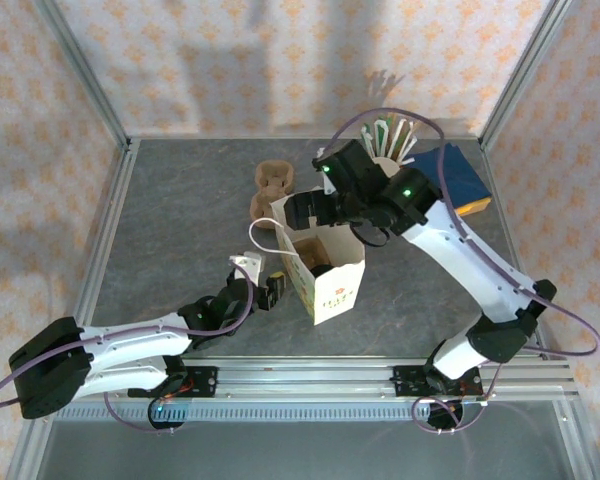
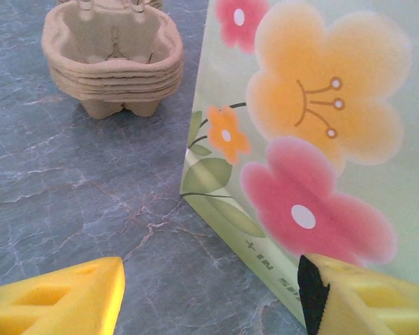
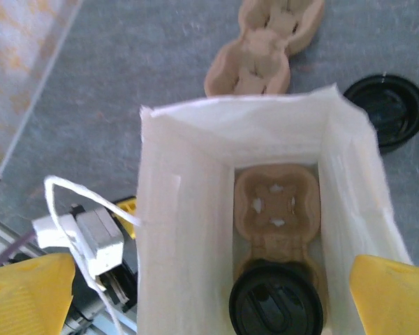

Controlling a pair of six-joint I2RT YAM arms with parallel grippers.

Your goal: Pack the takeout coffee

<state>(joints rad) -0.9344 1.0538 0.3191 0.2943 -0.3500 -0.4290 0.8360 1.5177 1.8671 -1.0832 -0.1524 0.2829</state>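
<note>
Inside the bag (image 3: 188,230): one takeout coffee (image 3: 276,307), one carrier (image 3: 276,202); right gripper (image 3: 211,296) overhead, jaws wide, empty; left gripper (image 2: 209,300) beside bag, released.

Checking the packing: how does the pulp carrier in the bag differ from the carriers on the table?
The bagged carrier holds a black-lidded cup; the table carriers are empty. The first lies inside the bag; the others stand outside, nested in a stack. Both are brown pulp.

Fixed overhead, left wrist low beside bag (image 2: 321,139), right wrist straight above it
</note>
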